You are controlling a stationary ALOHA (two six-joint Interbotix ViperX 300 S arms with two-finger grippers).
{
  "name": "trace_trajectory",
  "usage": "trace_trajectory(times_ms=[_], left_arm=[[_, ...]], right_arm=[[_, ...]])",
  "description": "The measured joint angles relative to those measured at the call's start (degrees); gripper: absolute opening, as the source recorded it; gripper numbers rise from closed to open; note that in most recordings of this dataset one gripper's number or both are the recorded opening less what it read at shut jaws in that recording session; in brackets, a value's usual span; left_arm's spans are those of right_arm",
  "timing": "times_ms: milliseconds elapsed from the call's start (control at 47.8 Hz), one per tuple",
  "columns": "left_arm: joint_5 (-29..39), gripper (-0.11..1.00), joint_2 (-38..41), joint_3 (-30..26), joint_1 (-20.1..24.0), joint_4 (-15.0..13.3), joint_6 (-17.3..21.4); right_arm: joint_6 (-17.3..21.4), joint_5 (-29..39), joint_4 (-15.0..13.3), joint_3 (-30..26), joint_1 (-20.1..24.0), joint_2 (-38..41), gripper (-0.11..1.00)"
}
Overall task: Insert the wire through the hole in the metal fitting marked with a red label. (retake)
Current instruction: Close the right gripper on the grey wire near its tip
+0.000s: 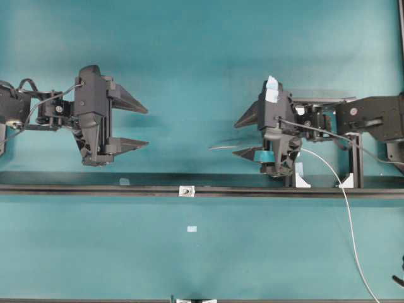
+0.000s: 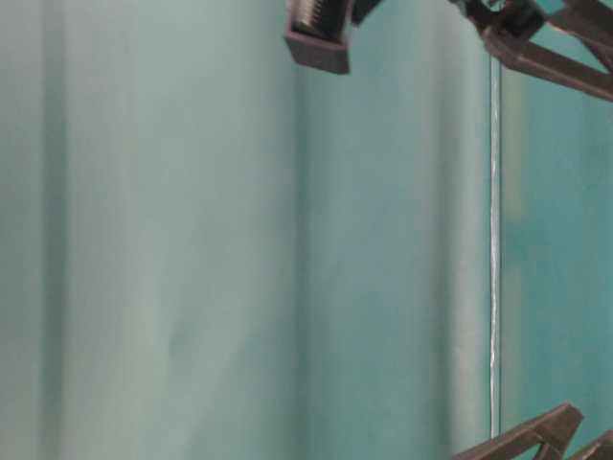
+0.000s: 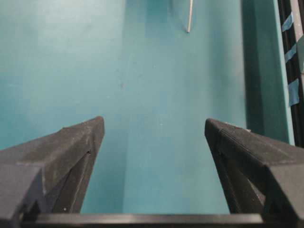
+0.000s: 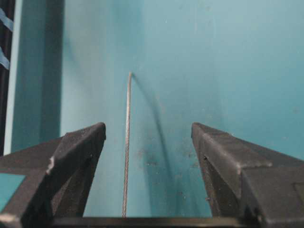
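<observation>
Mostly saw a big teal table (image 1: 202, 50), crossed from side to side by a long black rail (image 1: 95, 188). Found the left gripper (image 1: 146, 128) above the rail on the left, jaws wide apart, nothing between them but bare table in its own wrist view. Found the right gripper (image 1: 235, 137) on the other side, facing it, jaws also wide apart and clamped on nothing. Spotted the wire (image 1: 344, 208) curving up from the bottom right, going under the right gripper and poking out past its fingertips toward the middle. Saw it in the right wrist view lying between the two open fingers (image 4: 76, 152), nearer the left one in that view, but not pinched. Picked out the metal fitting (image 1: 186, 190) sitting on the rail, near the middle, well apart from the wire's tip. Could barely make out the hole (image 1: 187, 190) as a dark dot. Could not see any red label. Judged the job hardly started: wire not yet gripped, not lifted, not lined up, not pushed through.
</observation>
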Motion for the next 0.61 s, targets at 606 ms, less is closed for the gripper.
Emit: trace_trajectory(times_ms=[606], left_arm=[[0.0, 0.84, 0.0, 0.0, 0.4, 0.0, 0.0]], right_arm=[[1.5, 0.0, 0.1, -0.7, -0.4, 1.5, 0.81]])
